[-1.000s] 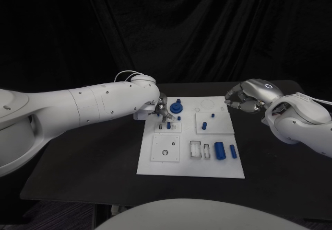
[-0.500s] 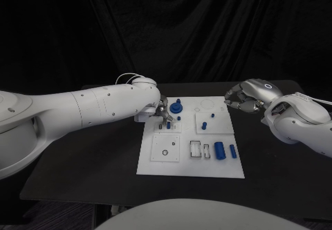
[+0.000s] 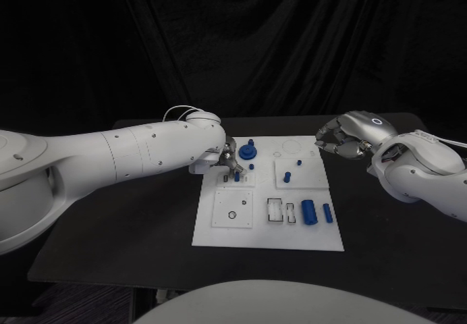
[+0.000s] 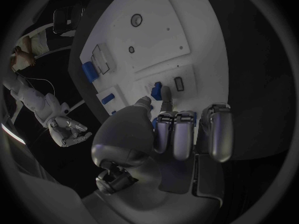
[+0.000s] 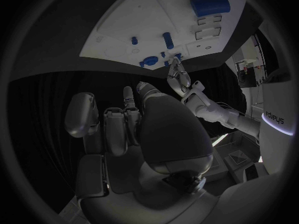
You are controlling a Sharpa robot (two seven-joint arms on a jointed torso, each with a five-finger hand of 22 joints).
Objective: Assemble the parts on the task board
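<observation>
The white task board (image 3: 219, 229) lies mid-table, also seen as the board (image 4: 168, 40) and the board (image 5: 118, 32). My left hand (image 3: 227, 162) hovers over its far-left corner, fingers curled. In the left wrist view the left hand (image 4: 168, 134) has thumb and a fingertip around a small blue peg (image 4: 157, 90), not yet pinching it, beside a dark slot (image 4: 179, 83). That peg (image 3: 237, 177) stands upright in a tile. My right hand (image 3: 343, 143) hangs off the board's far-right corner, fingers curled in and holding nothing; the right hand (image 5: 143, 129) is apart from every part.
A blue knob (image 3: 249, 150) sits just beyond the left hand's fingers. A short blue peg (image 3: 287, 177), a thick blue cylinder (image 3: 308, 211) and a slim blue rod (image 3: 328, 213) lie on the board's right half. Two rectangular slots (image 3: 275, 209) and a round hole (image 3: 231, 215) lie nearer me.
My left hand has crept a little toward me along the board's left edge, bringing its fingertips around the small blue peg. The right hand has stayed put.
</observation>
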